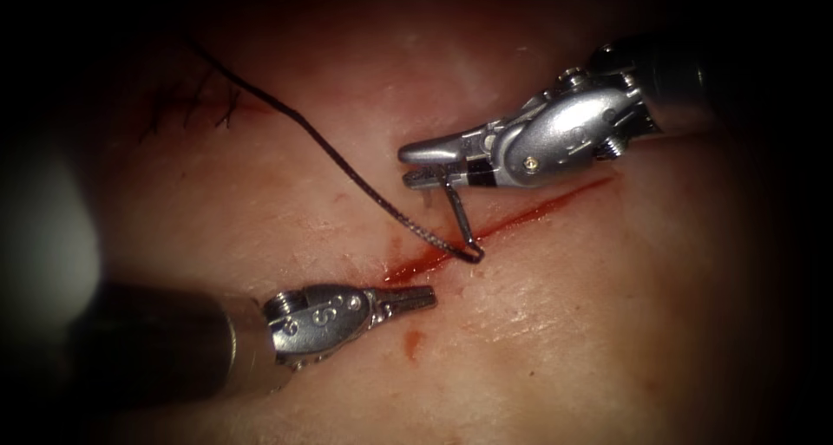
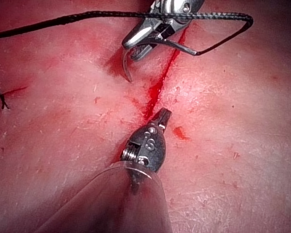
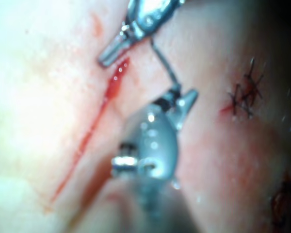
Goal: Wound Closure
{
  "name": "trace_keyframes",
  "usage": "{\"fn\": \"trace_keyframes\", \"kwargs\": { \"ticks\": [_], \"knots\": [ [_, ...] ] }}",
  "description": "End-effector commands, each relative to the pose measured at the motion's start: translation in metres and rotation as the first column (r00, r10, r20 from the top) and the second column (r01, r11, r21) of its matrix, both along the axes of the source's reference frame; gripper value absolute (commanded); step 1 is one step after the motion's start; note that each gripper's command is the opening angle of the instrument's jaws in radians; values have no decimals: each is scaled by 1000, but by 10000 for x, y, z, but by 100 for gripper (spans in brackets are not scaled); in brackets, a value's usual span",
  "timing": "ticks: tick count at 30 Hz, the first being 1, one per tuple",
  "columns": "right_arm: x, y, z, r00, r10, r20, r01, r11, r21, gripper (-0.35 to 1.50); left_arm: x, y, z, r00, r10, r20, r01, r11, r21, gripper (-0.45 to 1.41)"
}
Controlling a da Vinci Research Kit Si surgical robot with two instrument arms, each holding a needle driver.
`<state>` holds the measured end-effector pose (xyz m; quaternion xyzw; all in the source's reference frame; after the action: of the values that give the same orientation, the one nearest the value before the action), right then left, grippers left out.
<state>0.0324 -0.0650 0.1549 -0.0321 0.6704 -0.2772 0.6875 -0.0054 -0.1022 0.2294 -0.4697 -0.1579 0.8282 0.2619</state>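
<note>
Right end effector (image 1: 416,166) pinches the stiff, slippery needle (image 1: 460,221) near its middle, clear of the tissue (image 1: 607,306); limp thread (image 1: 347,163) trails. Left end effector (image 1: 423,298) pressed together, empty.

Dark, knotted stitches (image 1: 195,107) are seen well apart from the cut (image 1: 529,212), on its left.

Both tools are polished silver metal wrists with small screws on dark shafts. The left arm's tool (image 1: 408,299) bears an engraved "S"; the right arm's tool (image 1: 425,163) carries a black band.
</note>
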Motion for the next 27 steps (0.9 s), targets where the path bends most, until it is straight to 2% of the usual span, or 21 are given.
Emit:
{"fn": "trace_keyframes", "kwargs": {
  "ticks": [1,12,27],
  "knots": [
    [0,-9,6,1000,-7,-3,7,1000,0,-35,-8,-11,6,1000,0,1,0,1000,6,-22],
    [-4,-30,23,999,-32,1,32,995,91,-35,-10,-12,8,1000,-3,-3,3,1000,10,-23],
    [-12,-46,39,998,-57,20,52,981,188,-35,-11,-12,10,1000,-6,-7,6,1000,14,-23]
  ]
}}
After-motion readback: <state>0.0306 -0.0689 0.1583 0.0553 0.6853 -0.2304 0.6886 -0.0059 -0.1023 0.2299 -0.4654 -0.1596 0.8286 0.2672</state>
